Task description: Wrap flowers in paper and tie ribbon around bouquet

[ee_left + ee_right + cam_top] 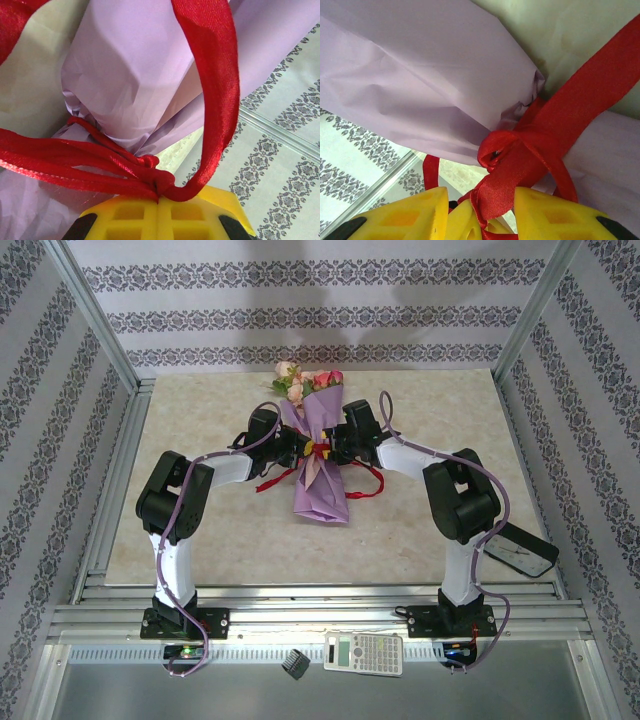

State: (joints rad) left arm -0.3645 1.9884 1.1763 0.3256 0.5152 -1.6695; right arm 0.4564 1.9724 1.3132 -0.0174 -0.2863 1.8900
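- Centre of the overhead view: bouquet [322,490] lies flat on the worktop [200,540], with the flowers [300,380] toward the top of the frame and the narrow tail toward the bottom.
- Round the waist of the cone goes the ribbon [268,483], loose ends trailing out left and right. A knot [150,167] sits against the paper [135,75] in the left wrist view.
- Bottom of the left wrist view: left claw [159,200] has its yellow fingers pressed together, pinching the ribbon just below the knot.
- Bottom of the right wrist view: right claw [479,200] is partly open, fingers apart, with a fold of ribbon lying between them. By the gap, it looks unclamped.
- Handling, paper: thin, creased and gathered where the ribbon bites. Likely light and quick to crush or tear, so no hard squeeze on it.
- Handling, ribbon: satin look, so probably slippery and floppy. Best taken on the flat band close to the knot and pulled along its length.
- Handling, bouquet: judged light. It would likely slide on the worktop if one end is tugged alone, so pull both ends evenly.
- Blooms look fragile and the stems are hidden inside the paper. Take hold at the waist, not the head.
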